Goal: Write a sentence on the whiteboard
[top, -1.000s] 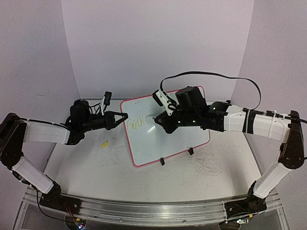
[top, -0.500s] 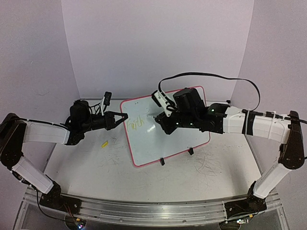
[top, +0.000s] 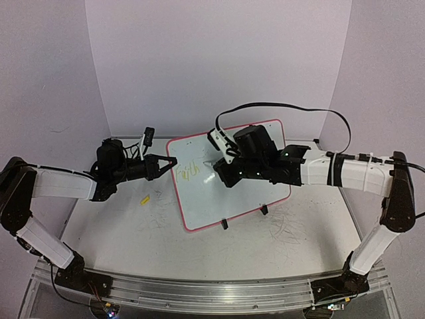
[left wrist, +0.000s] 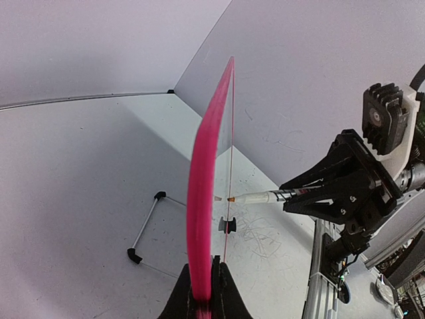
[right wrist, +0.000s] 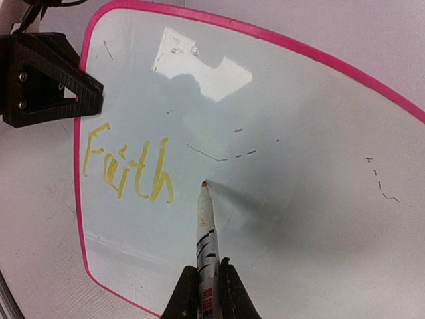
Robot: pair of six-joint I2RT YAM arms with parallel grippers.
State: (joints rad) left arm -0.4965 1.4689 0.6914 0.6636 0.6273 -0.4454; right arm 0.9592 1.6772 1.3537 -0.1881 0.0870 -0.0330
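The whiteboard stands tilted on the table, with a pink rim that the left wrist view shows edge-on. The sentence is one yellow word, "Faith", at the board's upper left. My left gripper is shut on the board's left rim. My right gripper is shut on a white marker. Its orange tip rests on the board just right of "Faith". The marker also shows in the left wrist view.
A small yellow cap lies on the table left of the board. Grey scribbles mark the tabletop. Two black clip feet hold the board's lower edge. A wire stand sits behind it. A black cable arcs above my right arm.
My right gripper has moved a little to the left with the marker, closer to the word. My left gripper and the board have not moved.
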